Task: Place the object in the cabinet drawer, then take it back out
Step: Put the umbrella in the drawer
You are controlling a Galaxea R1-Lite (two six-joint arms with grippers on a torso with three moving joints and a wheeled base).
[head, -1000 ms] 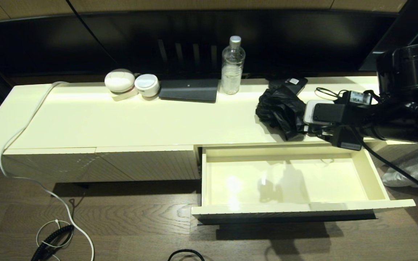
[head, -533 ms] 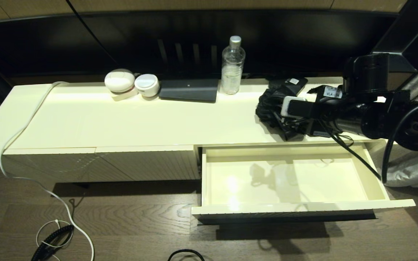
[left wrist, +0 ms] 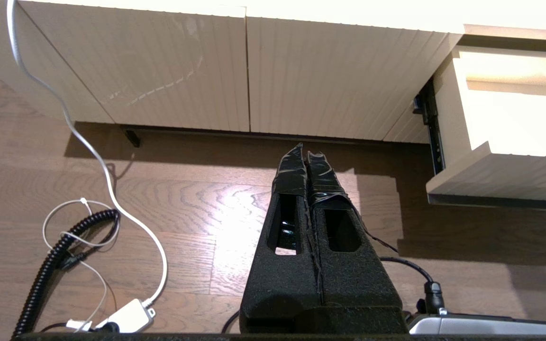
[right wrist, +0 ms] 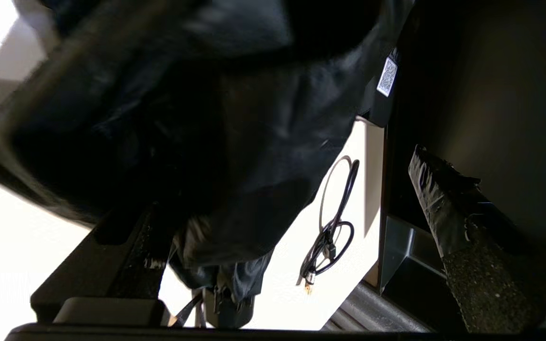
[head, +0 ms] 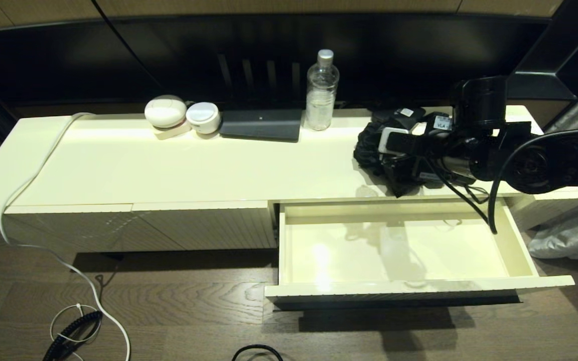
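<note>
The black folding umbrella (head: 373, 148) lies in loose glossy folds on the cabinet top, just behind the open drawer (head: 517, 240). The drawer's cream interior holds nothing. My right gripper (head: 394, 163) reaches in from the right at the umbrella's near side. In the right wrist view the umbrella (right wrist: 206, 118) fills only part of the space between the spread fingers of the open right gripper (right wrist: 273, 161). One finger (right wrist: 443, 203) stands clear of the fabric and the other is partly buried under it. My left gripper (left wrist: 306, 154) hangs shut over the wooden floor, left of the drawer front (left wrist: 505, 175).
On the cabinet top stand a clear water bottle (head: 322, 90), a dark flat device (head: 261, 124) and two white round items (head: 165, 111). A small black box with a white label (head: 405, 114) lies behind the umbrella. A thin black cable loop (right wrist: 332, 227) lies beside it. Cords lie on the floor (head: 70, 328).
My right arm has swung left and farther back over the cabinet top, bringing its gripper from the umbrella's right side down over the umbrella. The umbrella and drawer have not moved.
</note>
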